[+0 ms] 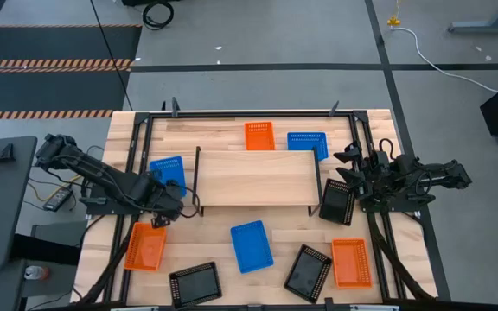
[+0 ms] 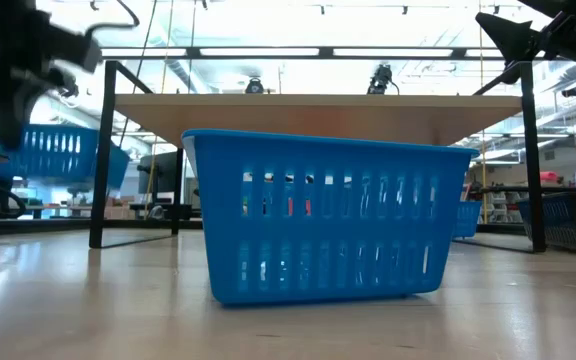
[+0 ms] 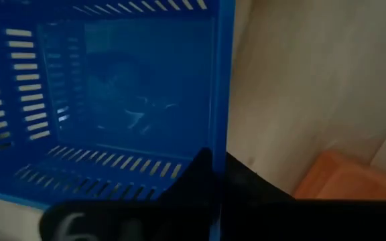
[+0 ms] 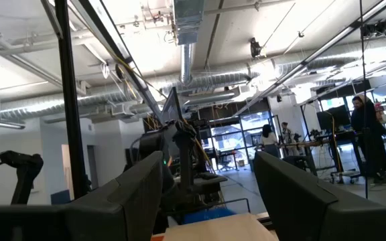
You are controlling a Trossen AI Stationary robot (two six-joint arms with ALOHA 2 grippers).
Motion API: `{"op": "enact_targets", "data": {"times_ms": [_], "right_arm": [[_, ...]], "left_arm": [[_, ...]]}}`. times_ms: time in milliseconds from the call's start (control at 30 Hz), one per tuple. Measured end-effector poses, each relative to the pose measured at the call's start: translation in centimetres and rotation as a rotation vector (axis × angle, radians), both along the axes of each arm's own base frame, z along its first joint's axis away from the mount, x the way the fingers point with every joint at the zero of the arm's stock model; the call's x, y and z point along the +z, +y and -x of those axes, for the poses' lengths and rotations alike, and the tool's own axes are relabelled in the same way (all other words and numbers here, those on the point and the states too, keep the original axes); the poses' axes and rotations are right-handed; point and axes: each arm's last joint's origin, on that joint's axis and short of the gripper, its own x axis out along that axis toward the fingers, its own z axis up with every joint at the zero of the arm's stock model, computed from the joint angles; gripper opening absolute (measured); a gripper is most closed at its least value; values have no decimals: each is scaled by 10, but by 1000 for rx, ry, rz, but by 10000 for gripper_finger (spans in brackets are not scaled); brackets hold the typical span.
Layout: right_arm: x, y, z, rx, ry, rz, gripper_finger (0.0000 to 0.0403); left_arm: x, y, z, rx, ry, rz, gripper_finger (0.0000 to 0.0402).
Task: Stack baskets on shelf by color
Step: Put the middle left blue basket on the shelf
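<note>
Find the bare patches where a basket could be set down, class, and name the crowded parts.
The shelf top is entirely bare. Tabletop is also free along the far edge left of the orange basket. The near edge is crowded: an orange basket, black baskets, a blue basket. The left gripper holds a blue basket by the shelf's left end.

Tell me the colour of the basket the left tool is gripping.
Blue: the basket is gripped at its rim by the left tool, clearest in the left wrist view.
</note>
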Motion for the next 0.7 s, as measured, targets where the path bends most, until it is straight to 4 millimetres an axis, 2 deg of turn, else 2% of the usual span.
{"op": "enact_targets", "data": {"times_ms": [167,267,467,600,700], "right_arm": [[0,0,0,0,0,-1,240],[0,0,0,0,-1,0,240],[0,0,0,-1,-2,1,240],[0,0,0,-1,-3,1,240],[0,0,0,-1,-3,2,240]], "left_arm": [[48,3,1,47,-27,-59,7],[81,3,0,52,-115,-61,7],[136,3,-8,-110,-307,-98,7],[151,-1,-23,-221,-366,-138,7],[144,-6,-45,-290,-364,-131,7]]}}
